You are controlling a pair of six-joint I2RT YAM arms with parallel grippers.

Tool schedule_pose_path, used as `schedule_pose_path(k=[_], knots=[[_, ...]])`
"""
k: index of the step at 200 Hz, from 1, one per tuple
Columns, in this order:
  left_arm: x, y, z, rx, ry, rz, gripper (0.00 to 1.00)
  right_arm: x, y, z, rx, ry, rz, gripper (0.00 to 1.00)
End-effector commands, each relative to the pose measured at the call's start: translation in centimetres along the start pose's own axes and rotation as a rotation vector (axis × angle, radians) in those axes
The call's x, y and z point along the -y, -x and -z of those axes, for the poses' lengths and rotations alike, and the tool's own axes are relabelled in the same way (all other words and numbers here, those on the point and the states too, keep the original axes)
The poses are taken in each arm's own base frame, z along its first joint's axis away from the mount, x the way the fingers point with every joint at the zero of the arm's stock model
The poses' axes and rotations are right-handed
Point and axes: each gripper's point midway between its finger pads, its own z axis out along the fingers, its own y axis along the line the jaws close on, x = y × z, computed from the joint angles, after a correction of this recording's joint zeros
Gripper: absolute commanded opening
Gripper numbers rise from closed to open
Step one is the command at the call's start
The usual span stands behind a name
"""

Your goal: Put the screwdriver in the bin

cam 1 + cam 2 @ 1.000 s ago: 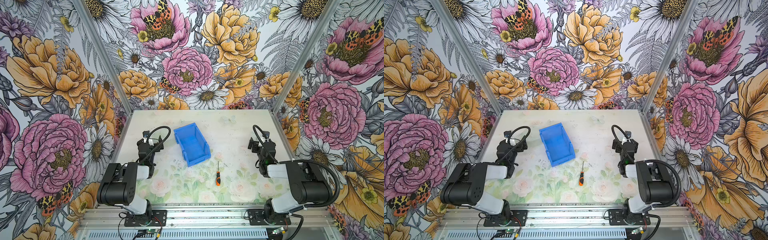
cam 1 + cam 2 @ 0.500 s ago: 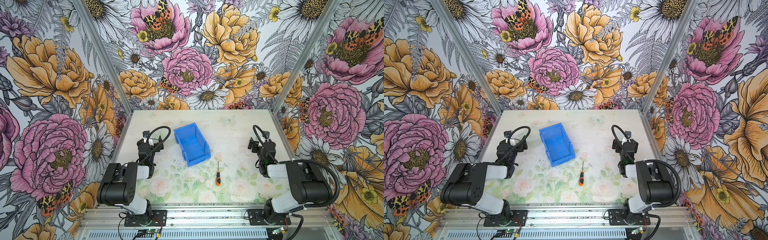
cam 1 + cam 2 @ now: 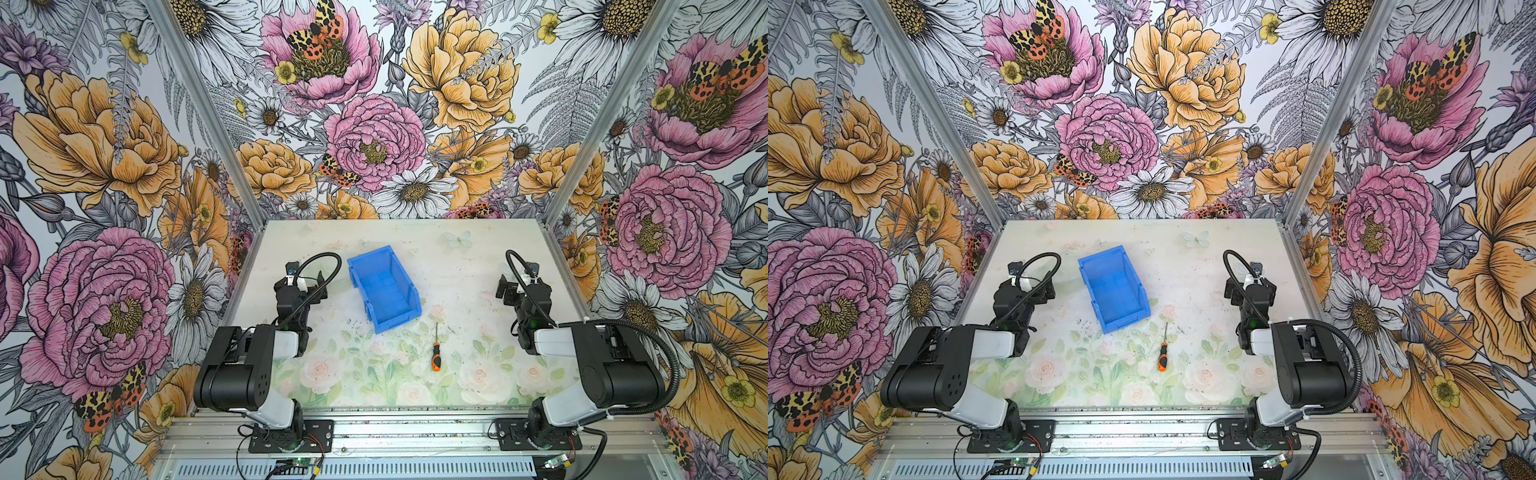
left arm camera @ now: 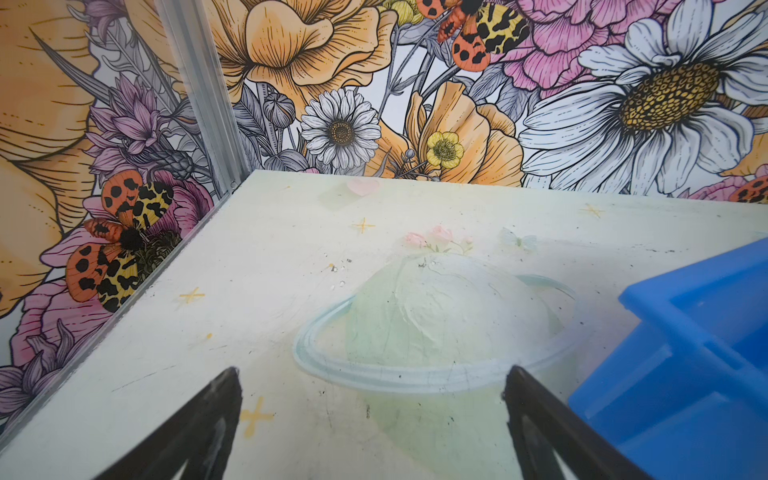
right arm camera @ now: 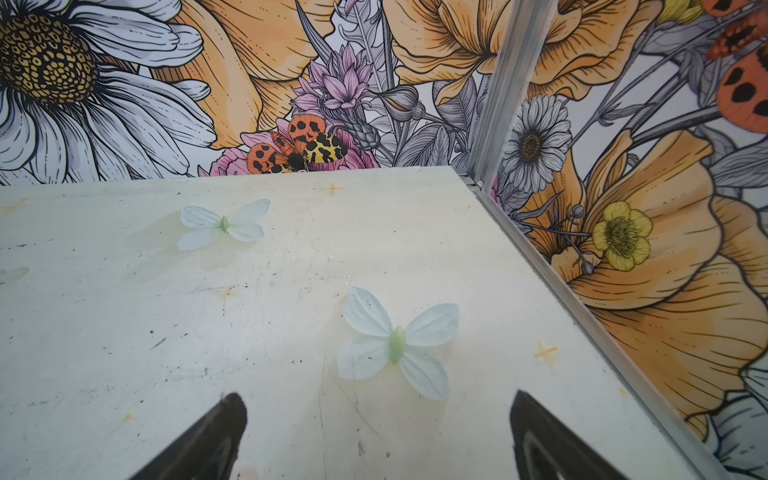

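Left gripper was spread wide, both black fingers low over bare desk. The blue wall of the bin sat just beside one finger, and I couldn't tell whether they touched.

Right gripper was also spread wide, over desk print with a pale butterfly just ahead of it. It was pinching nothing.

In both top views the arms sat folded at the left and right of the desk, well apart from each other.

The bin was centre frame, closer to the left arm. It was bright blue, rectangular and tall-walled, skewed on the desk with its lower, sloped wall facing bottom right.

The screwdriver lay flat on the desk, just below and right of the bin's near corner, apart from it and outside it. It was roughly midway between the arms. It was small and slim, with an orange-and-black handle toward the bottom of the frame. The thin dark shaft pointed up toward the bin. Neither gripper was near it.
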Motion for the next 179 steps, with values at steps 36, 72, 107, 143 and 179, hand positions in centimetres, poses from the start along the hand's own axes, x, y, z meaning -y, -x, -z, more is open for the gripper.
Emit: schedule_pose_path(k=[36,72,107,143,179], knots=[[0.0,-0.2,-0.1,0.000,-0.015,0.001,0.99,-0.1,0.6,0.1,0.024,-0.001,-0.009,0.99],[-0.9,0.6,0.7,0.034,0.003,0.033,0.99,-0.2,0.8,0.2,0.030,0.002,-0.003,1.00],[-2.2,2.2,1.4,0.007,0.052,0.062,0.99,-1.0,2.0,0.5,0.000,0.007,0.041,0.99],[-2.4,2.2,1.7,-0.085,0.057,0.081,0.99,-2.4,3.9,2.1,-0.015,0.021,0.090,0.99],[-2.4,1.9,1.9,-0.185,0.118,0.069,0.99,-2.3,5.3,4.1,-0.086,-0.054,0.052,1.00]])
